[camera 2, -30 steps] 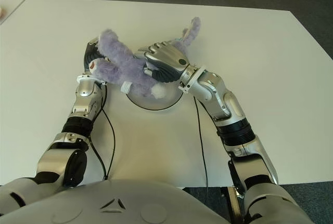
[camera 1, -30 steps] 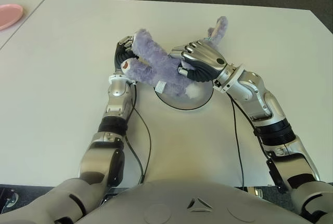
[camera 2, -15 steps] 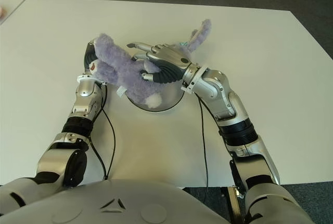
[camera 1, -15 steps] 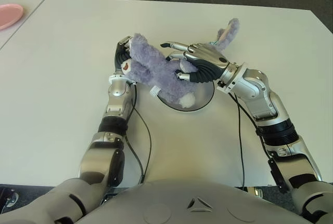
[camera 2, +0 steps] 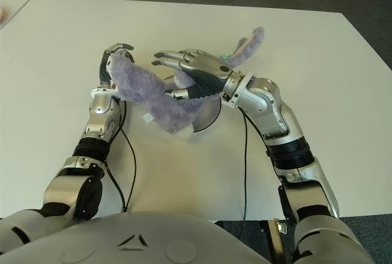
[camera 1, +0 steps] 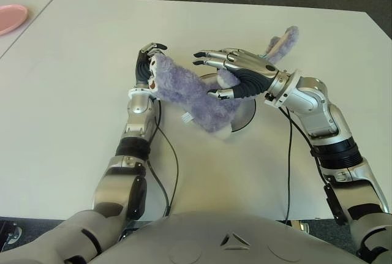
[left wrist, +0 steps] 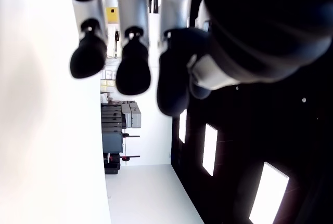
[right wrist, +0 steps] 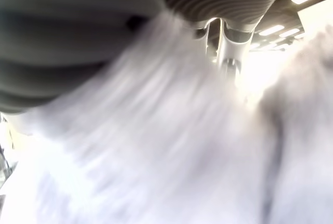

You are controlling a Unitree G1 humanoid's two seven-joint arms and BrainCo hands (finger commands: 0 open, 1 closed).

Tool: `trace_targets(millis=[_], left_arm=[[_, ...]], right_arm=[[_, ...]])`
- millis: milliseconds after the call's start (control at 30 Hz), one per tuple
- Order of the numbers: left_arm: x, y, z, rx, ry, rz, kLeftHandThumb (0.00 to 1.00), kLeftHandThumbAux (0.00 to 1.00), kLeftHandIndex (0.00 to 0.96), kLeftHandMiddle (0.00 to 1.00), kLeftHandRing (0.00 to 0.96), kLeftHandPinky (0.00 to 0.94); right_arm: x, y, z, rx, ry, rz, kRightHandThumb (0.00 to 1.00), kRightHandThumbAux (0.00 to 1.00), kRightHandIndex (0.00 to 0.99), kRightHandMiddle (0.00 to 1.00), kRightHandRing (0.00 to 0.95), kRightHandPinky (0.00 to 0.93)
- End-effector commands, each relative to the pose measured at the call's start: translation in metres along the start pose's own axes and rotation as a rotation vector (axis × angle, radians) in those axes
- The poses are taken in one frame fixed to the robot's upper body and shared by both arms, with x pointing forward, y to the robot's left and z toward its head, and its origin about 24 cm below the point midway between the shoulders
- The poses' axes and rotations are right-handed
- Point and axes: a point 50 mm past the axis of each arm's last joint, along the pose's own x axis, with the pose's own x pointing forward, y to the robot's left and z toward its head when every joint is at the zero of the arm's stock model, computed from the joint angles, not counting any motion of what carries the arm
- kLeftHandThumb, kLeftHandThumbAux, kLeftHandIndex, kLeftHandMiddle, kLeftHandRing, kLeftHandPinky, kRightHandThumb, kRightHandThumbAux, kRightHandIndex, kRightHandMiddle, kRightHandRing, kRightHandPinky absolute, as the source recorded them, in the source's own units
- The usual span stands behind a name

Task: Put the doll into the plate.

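The purple plush doll (camera 1: 193, 95) lies slantwise over the grey plate (camera 1: 245, 114), its long axis running from the robot's left and far down toward the near rim; its lower end overhangs that rim onto the white bench (camera 1: 73, 74), so by my judgement it is only partly on the plate; one long ear (camera 1: 282, 42) shows beyond the right wrist. The right hand (camera 1: 229, 71) hovers over the doll's middle, fingers spread and gripping nothing, though the thumb looks close to the fur. The left hand (camera 1: 147, 68) stands at the doll's upper end, fingers loosely curved beside it; it seems to prop the doll there rather than clasp it. A pink dish (camera 1: 11, 18) sits well apart at the far left.
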Motion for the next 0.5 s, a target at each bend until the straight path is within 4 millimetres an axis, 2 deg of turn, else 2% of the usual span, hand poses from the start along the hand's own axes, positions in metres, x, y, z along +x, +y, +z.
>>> trace_targets(millis=[33, 500], left_arm=[[-0.0309, 0.0025, -0.0411, -0.045, 0.168, 0.027, 0.715, 0.701, 0.443, 0.721, 0.749, 0.741], [-0.0312, 0.0012, -0.0419, -0.051, 0.175, 0.023, 0.716, 0.701, 0.443, 0.719, 0.747, 0.732]], right_arm=[[-0.0025, -0.0022, -0.0026, -0.005, 0.012, 0.014, 0.379, 0.205, 0.000, 0.000, 0.000, 0.000], [-0.0047, -0.0042, -0.0063, 0.015, -0.004, 0.023, 0.330, 0.155, 0.000, 0.000, 0.000, 0.000]])
